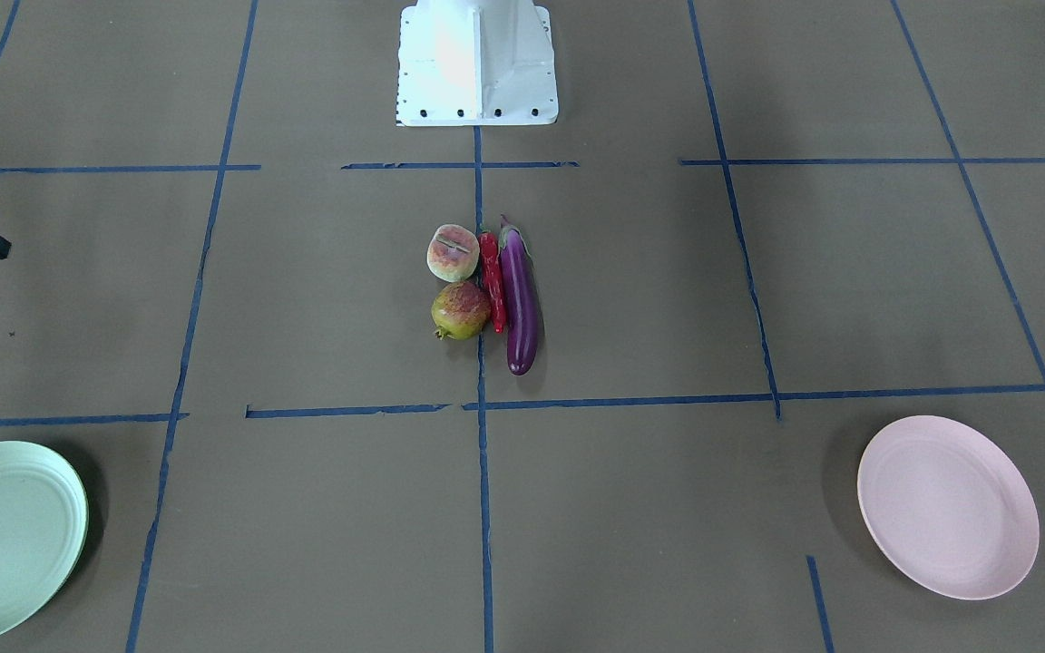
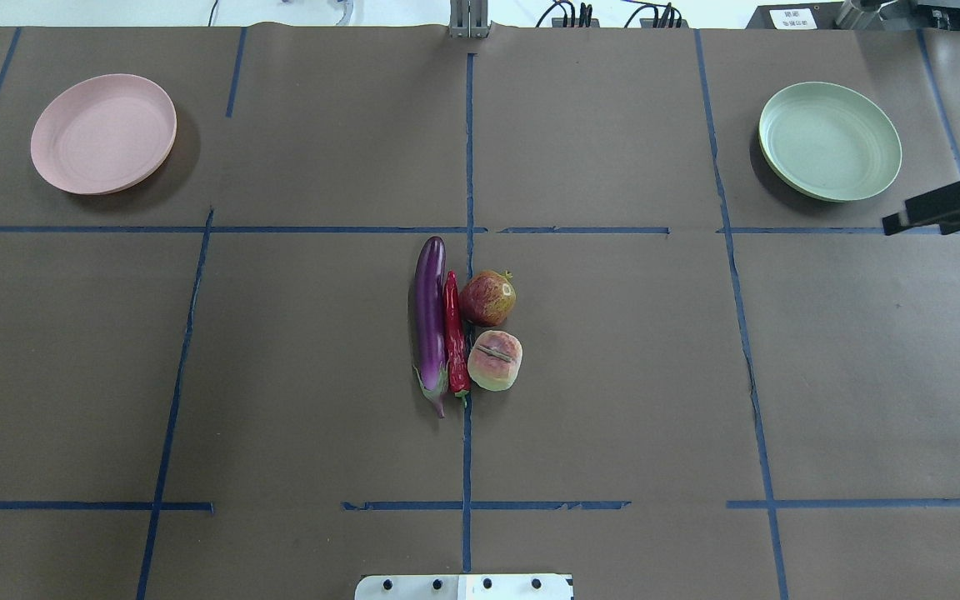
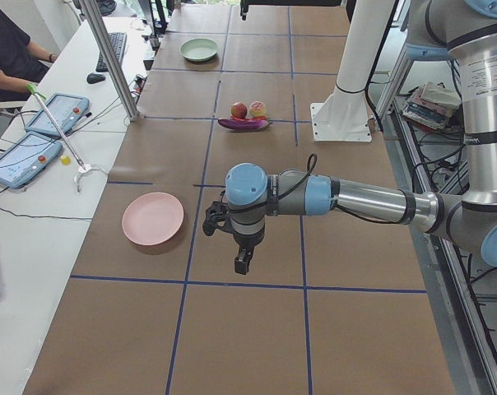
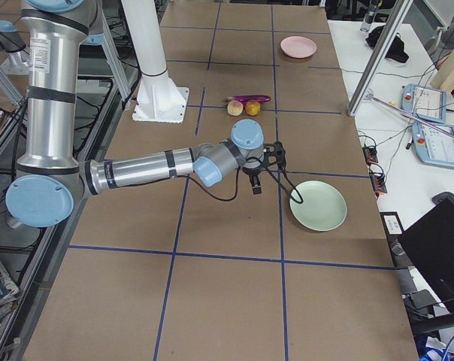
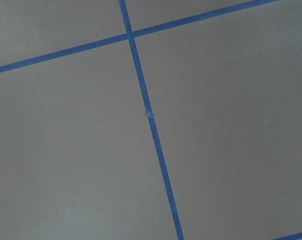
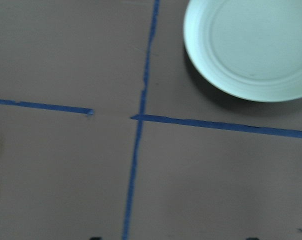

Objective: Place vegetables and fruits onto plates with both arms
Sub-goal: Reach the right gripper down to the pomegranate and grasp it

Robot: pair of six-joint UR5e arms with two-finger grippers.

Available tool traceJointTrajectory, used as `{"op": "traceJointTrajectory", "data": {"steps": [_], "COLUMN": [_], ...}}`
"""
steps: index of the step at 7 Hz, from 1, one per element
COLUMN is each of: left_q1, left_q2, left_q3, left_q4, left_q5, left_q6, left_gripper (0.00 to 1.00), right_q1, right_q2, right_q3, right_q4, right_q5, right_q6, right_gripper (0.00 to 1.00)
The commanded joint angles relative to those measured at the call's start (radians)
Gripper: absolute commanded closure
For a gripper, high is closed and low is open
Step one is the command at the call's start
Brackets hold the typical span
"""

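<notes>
The purple eggplant (image 2: 429, 321), red chili pepper (image 2: 454, 333), pomegranate (image 2: 487, 297) and cut fruit half (image 2: 495, 360) lie bunched at the table's middle, touching one another. The pink plate (image 2: 103, 133) sits far left and the mint green plate (image 2: 830, 142) far right, both empty. My right gripper (image 2: 895, 218) hovers near the green plate, far from the produce, and looks open and empty; its wrist view shows the green plate (image 6: 251, 45). My left gripper (image 3: 243, 265) shows only in the exterior left view, pointing down beside the pink plate (image 3: 153, 218); it is empty, but I cannot tell whether it is open or closed.
The white post stands at the near table edge. Blue tape lines (image 2: 467, 150) grid the brown table. A metal post (image 3: 109, 58) and tablets (image 3: 22, 158) stand on the side bench, where a seated person (image 3: 10, 45) shows.
</notes>
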Motion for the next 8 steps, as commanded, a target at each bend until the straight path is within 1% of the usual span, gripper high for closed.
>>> {"op": "traceJointTrajectory", "data": {"steps": [1,2,3,4,5,6,7,8], "left_q1": [0.0,0.0,0.0,0.002,0.0,0.0,0.002,0.0], "left_q2": [-0.004,-0.005,-0.005,-0.005,-0.005,-0.005,-0.005,-0.004], "left_q3": [0.01,0.01,0.01,0.012,0.01,0.01,0.01,0.007], "left_q4": [-0.001,-0.001,-0.001,-0.001,-0.001,-0.001,-0.001,-0.001], "left_q5": [0.0,0.0,0.0,0.0,0.0,0.0,-0.001,-0.001], "left_q6": [0.0,0.0,0.0,0.0,0.0,0.0,0.002,0.002], "left_gripper": [0.0,0.0,0.0,0.0,0.0,0.0,0.0,0.0], "right_q1": [-0.245,-0.368,-0.445,-0.503,-0.54,-0.563,-0.58,-0.603], "right_q2": [0.223,0.322,0.417,0.519,0.581,0.617,0.667,0.674], "right_q3": [-0.008,-0.036,-0.104,-0.199,-0.267,-0.306,-0.364,-0.382], "right_q4": [-0.004,-0.012,-0.012,-0.013,-0.013,-0.015,-0.015,-0.015], "right_q5": [-0.163,-0.295,-0.392,-0.459,-0.48,-0.488,-0.497,-0.526], "right_q6": [0.378,0.511,0.58,0.651,0.682,0.713,0.751,0.75], "right_gripper": [0.0,0.0,0.0,0.0,0.0,0.0,0.0,0.0]}}
